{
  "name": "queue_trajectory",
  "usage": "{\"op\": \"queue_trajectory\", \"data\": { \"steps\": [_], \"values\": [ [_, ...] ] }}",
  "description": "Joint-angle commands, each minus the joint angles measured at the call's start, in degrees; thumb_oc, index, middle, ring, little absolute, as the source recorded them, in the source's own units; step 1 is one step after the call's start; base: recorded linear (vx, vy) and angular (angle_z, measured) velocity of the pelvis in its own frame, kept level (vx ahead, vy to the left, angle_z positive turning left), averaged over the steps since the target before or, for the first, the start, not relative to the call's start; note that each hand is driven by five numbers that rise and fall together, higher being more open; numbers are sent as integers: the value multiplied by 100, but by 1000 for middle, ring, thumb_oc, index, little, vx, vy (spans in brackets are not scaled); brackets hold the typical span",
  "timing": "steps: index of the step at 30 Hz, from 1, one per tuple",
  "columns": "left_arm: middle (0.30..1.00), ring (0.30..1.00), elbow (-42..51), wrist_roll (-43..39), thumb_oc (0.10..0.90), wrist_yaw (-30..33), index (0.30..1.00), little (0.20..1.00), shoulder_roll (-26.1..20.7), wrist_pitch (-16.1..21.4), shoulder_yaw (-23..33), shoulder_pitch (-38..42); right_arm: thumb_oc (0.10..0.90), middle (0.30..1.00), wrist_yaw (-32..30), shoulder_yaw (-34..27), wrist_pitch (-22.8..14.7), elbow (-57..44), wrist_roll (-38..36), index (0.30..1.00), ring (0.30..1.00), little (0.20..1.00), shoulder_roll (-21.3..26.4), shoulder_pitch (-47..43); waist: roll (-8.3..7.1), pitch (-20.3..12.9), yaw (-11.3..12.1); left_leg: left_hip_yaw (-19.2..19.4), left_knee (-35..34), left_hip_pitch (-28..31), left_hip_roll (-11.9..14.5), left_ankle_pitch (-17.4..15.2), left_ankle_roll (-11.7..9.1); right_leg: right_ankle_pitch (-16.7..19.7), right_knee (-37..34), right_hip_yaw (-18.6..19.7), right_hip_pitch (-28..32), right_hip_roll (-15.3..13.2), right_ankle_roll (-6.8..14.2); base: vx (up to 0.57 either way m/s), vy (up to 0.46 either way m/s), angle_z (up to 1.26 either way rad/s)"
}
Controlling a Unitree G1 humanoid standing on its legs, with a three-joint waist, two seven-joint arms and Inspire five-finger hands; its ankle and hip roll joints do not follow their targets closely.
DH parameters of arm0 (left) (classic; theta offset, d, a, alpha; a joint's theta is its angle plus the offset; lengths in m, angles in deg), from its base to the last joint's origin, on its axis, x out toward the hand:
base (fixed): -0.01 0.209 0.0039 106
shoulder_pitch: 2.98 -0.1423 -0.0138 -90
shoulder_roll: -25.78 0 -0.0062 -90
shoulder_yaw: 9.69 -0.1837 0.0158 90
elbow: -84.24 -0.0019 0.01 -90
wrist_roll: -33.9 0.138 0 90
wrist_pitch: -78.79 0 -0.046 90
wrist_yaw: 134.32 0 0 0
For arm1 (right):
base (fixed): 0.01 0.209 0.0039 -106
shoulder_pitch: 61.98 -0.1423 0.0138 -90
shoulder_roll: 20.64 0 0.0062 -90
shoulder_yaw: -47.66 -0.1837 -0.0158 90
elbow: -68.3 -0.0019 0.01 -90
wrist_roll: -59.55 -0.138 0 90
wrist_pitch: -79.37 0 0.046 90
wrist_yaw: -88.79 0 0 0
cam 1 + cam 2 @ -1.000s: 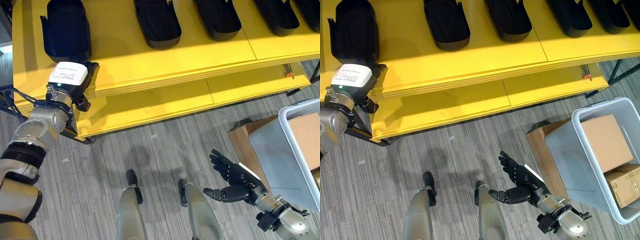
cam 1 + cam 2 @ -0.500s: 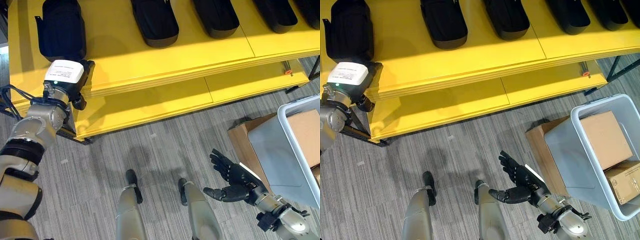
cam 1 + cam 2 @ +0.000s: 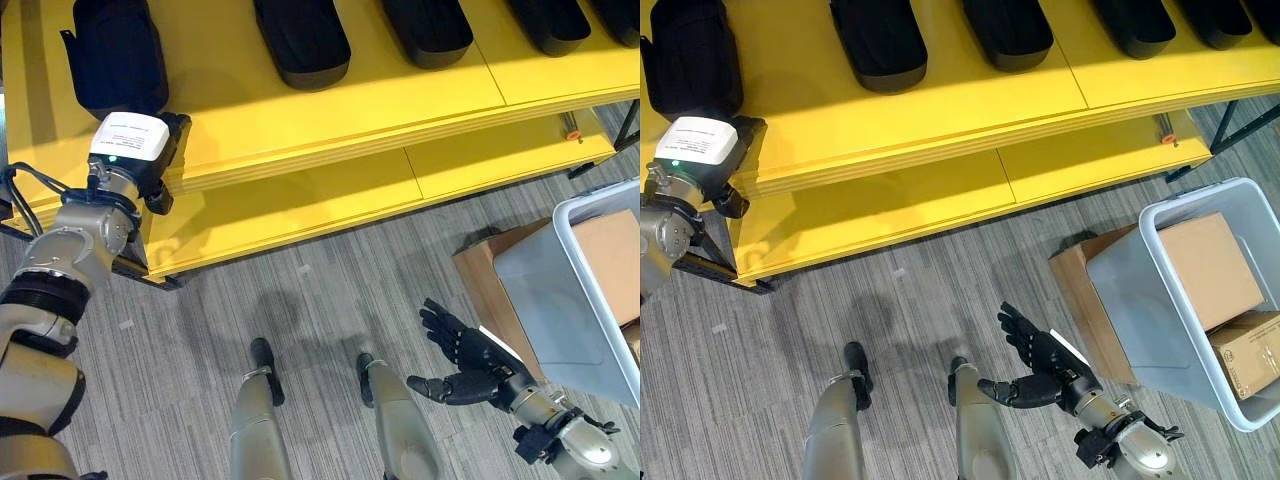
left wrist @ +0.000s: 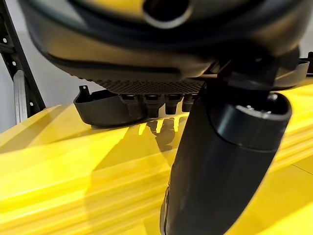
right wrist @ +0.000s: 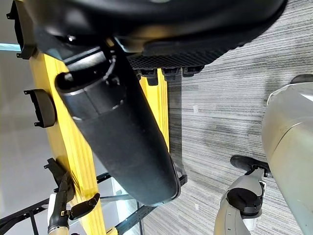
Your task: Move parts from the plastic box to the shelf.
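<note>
A yellow shelf (image 3: 300, 120) runs across the far side with several black moulded parts on it in a row. The leftmost black part (image 3: 115, 55) lies near the shelf's left end. My left hand (image 3: 130, 150), with a white label on its back, hovers at the shelf's front edge just before that part; in the left wrist view its fingers (image 4: 156, 100) are straight, hold nothing, and the part (image 4: 107, 110) rests beyond them. My right hand (image 3: 465, 365) hangs low over the floor, open and spread. The grey plastic box (image 3: 1140, 310) stands at the right.
Cardboard boxes (image 3: 1210, 260) sit inside the plastic box, and a brown carton (image 3: 1080, 290) leans against its left side. A lower yellow board (image 3: 300, 205) juts out under the shelf top. Grey striped floor lies between the shelf and the box.
The whole picture has shifted slightly as the camera moved. Both hands keep their places relative to the shelf and the floor.
</note>
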Motion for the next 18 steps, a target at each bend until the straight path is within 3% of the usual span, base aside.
{"op": "queue_trajectory", "data": {
  "steps": [1,18],
  "values": [
    [1000,1000,-154,-253,900,509,1000,1000,-288,16,-72,1009,900,1000,65,-289,-584,-262,-362,1000,1000,1000,222,67,129,-366,-64,-135,579,175,161,-821,-108,513,-537,-13,-44,-322,-59,0,0,0],
    [1000,1000,-413,-297,900,543,1000,1000,-369,36,-328,1318,900,1000,71,-289,-609,-238,-402,1000,1000,1000,258,98,144,-357,-94,-140,682,36,153,-861,-80,534,-486,37,-188,-321,-57,0,1,-1]
  ]
}}
